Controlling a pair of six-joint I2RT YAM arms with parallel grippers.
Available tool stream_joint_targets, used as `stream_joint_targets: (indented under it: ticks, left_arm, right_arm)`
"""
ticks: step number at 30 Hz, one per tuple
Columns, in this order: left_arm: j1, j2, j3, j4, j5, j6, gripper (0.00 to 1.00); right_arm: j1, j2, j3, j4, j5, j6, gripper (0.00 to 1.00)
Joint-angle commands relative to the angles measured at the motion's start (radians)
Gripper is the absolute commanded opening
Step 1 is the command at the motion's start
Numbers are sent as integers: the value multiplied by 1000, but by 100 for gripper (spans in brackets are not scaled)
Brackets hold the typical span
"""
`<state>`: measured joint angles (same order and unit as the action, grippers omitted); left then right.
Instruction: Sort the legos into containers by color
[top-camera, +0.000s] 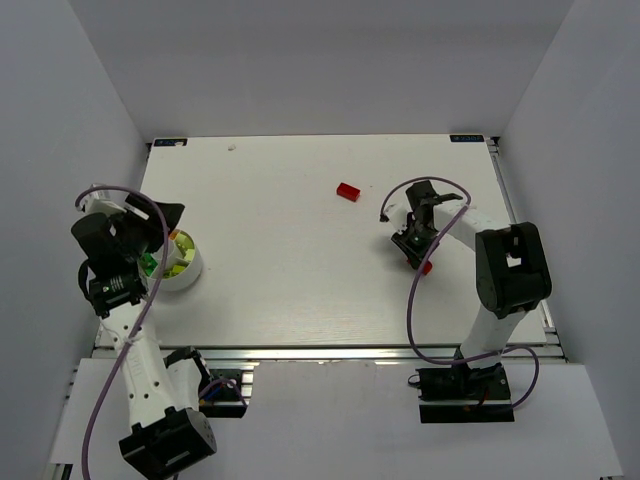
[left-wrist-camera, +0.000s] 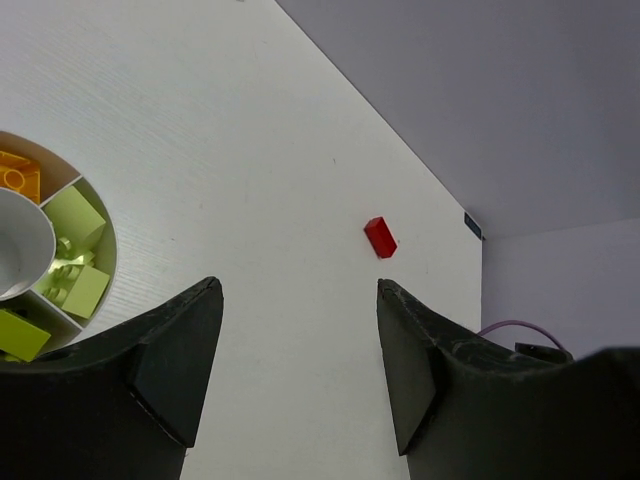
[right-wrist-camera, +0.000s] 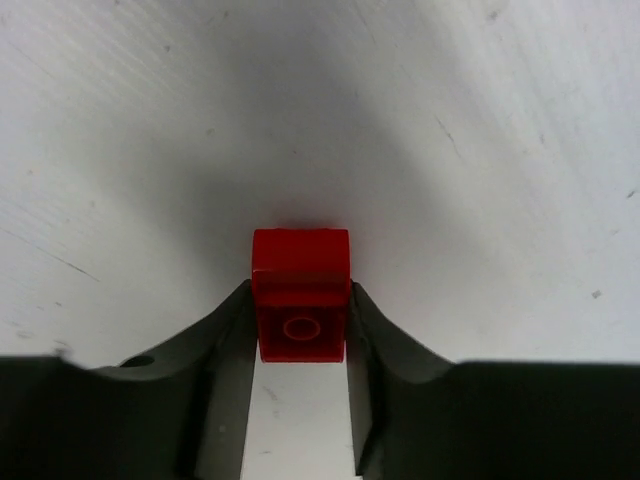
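Note:
The white divided container (top-camera: 192, 272) stands at the left of the table; it holds lime green legos (left-wrist-camera: 75, 215) in one compartment and an orange lego (left-wrist-camera: 18, 175) in another. My left gripper (top-camera: 170, 222) hovers at the dish's far edge, and in the left wrist view it (left-wrist-camera: 298, 290) is open with only bare table between its fingers. One red lego (top-camera: 348, 191) lies loose mid-table, toward the far side, also seen as the red lego (left-wrist-camera: 380, 237). My right gripper (top-camera: 418, 255) is down at the table on the right. It (right-wrist-camera: 300, 305) is shut on a second red lego (right-wrist-camera: 300, 290), both fingers pressing its sides.
The white table (top-camera: 300, 280) is walled in by grey panels on three sides. A purple cable (top-camera: 412, 300) loops beside the right arm. A small white speck (top-camera: 232, 148) lies near the far edge.

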<state>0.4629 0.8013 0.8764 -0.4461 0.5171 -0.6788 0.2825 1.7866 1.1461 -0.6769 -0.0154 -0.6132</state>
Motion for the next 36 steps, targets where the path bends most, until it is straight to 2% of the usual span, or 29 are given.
stream_joint_targets:
  ticks: [1, 2, 3, 4, 8, 9, 12, 14, 18, 20, 22, 23, 27, 29, 30, 31, 32, 33, 36]
  left_arm:
    - [6, -13, 59, -26, -26, 30, 73]
    - [5, -10, 74, -34, -28, 30, 73]
    - [5, -7, 84, -34, -32, 30, 73]
    - [5, -7, 94, -36, -37, 30, 72]
    - [6, -4, 169, -39, -51, 13, 75]
    - [5, -4, 185, -34, -54, 1, 76]
    - [5, -2, 248, -23, -61, -33, 82]
    - [5, -1, 288, -3, -58, -57, 85]
    - [5, 16, 349, 29, -5, -122, 86]
    - [5, 35, 384, 3, 15, -122, 86]
    - [5, 53, 444, -84, 8, -81, 86]
    - [5, 59, 463, -120, 0, -38, 86]
    - [5, 90, 513, -325, -66, 40, 85]
    - [6, 127, 512, -439, -59, 59, 69]
    - [5, 136, 503, -468, -34, 71, 41]
    - [6, 141, 468, -468, 1, 73, 31]
    - [6, 136, 449, -461, 61, 65, 26]
    - [6, 131, 429, -445, 81, 59, 25]
    - [5, 116, 374, -421, 167, 67, 48]
  right_arm:
    - [1, -24, 29, -27, -26, -22, 27]
    - [7, -44, 41, -29, -44, -26, 21]
    - [10, -55, 53, -32, -67, -31, 7]
    - [15, -64, 88, -39, -137, -42, 0]
    - [75, -136, 153, 29, -406, -33, 0]
    - [93, -151, 155, 66, -523, -27, 0]
    - [231, -199, 133, 300, -702, 19, 0]
    - [295, -204, 93, 564, -768, 97, 0]
    - [464, -84, 160, 926, -802, 294, 0]
    - [506, 37, 296, 1058, -784, 460, 0]
    - [555, 171, 415, 1097, -756, 561, 0]
    - [569, 212, 534, 1118, -744, 643, 0]
    - [618, 364, 723, 1148, -724, 717, 0]
    - [627, 369, 727, 1168, -712, 704, 0]
    - [630, 367, 713, 1175, -713, 686, 0]
    - [630, 364, 704, 1175, -715, 681, 0]
    - [629, 358, 695, 1177, -716, 676, 0]
    - [629, 346, 673, 1174, -718, 661, 0]
    - [624, 318, 633, 1180, -742, 633, 0]
